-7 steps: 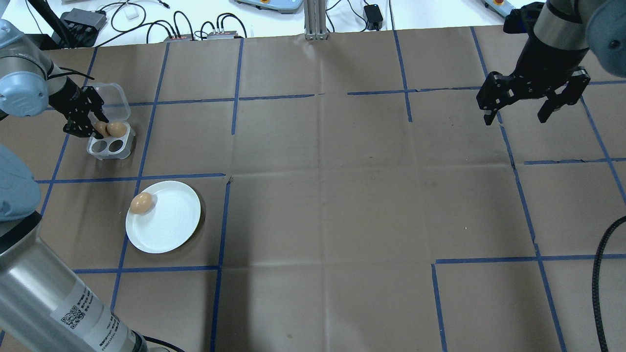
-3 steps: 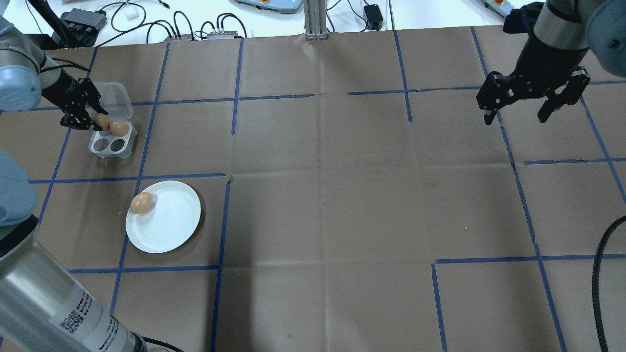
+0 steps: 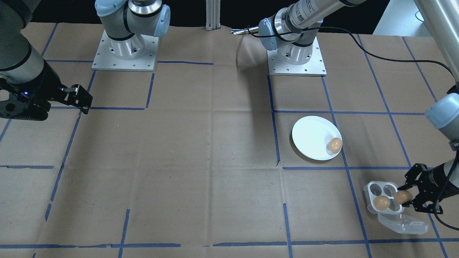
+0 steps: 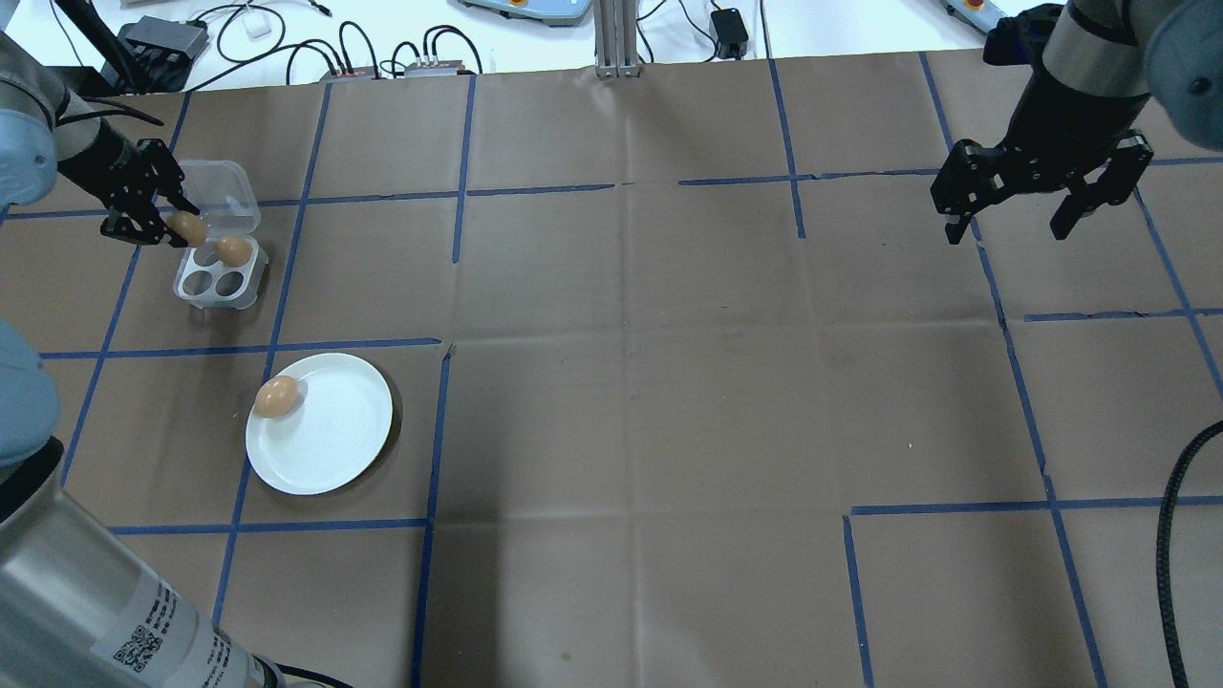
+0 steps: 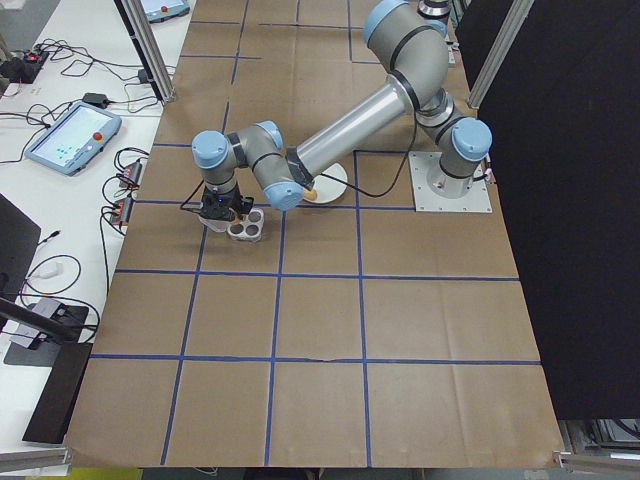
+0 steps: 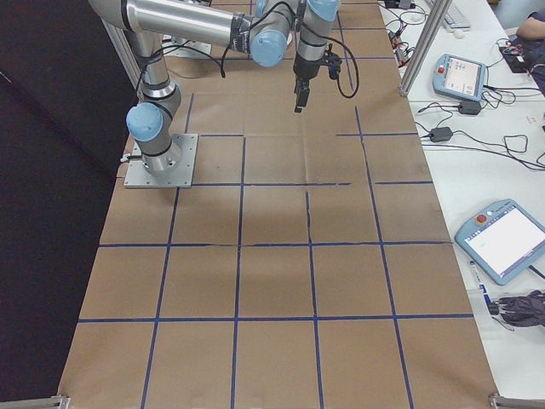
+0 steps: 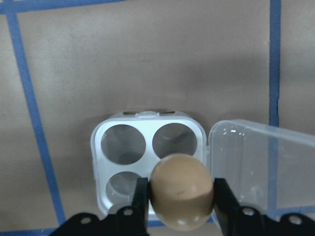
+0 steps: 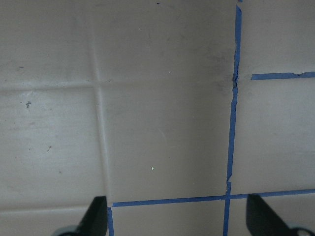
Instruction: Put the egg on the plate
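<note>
My left gripper (image 4: 180, 227) is shut on a brown egg (image 4: 188, 228), held just above the back-left corner of the clear egg box (image 4: 217, 294). In the left wrist view the egg (image 7: 181, 191) sits between the black fingers over the box (image 7: 147, 117), whose three visible cells are empty. A second egg (image 4: 232, 249) rests in the box. The white plate (image 4: 334, 435) lies nearer me with a third egg (image 4: 277, 397) on its left rim. My right gripper (image 4: 1006, 232) hangs open over bare paper at the far right.
The box's hinged lid (image 4: 227, 187) lies open behind it. Brown paper with blue tape lines (image 4: 449, 196) covers the table. Cables and boxes (image 4: 287, 43) sit beyond the far edge. A black hose (image 4: 1168, 535) hangs at the right.
My left gripper has lifted the egg out of its cell and drawn it almost straight up. The right arm, plate and other eggs have not moved.
</note>
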Available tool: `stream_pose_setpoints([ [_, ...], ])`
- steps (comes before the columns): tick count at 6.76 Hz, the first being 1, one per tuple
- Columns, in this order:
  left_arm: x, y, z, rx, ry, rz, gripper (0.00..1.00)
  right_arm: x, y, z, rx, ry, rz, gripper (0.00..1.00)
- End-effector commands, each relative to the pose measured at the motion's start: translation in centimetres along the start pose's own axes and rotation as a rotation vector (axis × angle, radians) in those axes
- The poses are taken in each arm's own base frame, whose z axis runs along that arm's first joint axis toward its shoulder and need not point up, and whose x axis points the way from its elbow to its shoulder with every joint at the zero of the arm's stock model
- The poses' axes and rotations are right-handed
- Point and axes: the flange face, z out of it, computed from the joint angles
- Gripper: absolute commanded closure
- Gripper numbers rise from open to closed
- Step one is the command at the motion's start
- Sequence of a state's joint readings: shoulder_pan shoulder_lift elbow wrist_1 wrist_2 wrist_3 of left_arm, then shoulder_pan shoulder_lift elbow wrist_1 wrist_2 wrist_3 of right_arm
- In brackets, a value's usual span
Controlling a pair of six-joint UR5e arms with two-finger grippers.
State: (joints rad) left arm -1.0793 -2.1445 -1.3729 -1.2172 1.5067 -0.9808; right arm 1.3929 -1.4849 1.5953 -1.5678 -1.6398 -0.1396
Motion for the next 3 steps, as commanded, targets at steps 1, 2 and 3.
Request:
stream_pose_setpoints([
  [1, -2.0, 4.7, -1.4, -0.053, -0.084, 0.037, 0.89, 0.0, 0.0, 0.0, 0.000, 0.000, 0.000, 0.00],
  [2, -2.8, 9.2, -0.2, -0.084, -0.121, 0.087, 0.89, 0.0, 0.0, 0.0, 0.000, 0.000, 0.000, 0.00],
  [3, -3.9, 13.3, 1.1, -0.140, -0.140, 0.130, 0.89, 0.0, 0.0, 0.0, 0.000, 0.000, 0.000, 0.00],
])
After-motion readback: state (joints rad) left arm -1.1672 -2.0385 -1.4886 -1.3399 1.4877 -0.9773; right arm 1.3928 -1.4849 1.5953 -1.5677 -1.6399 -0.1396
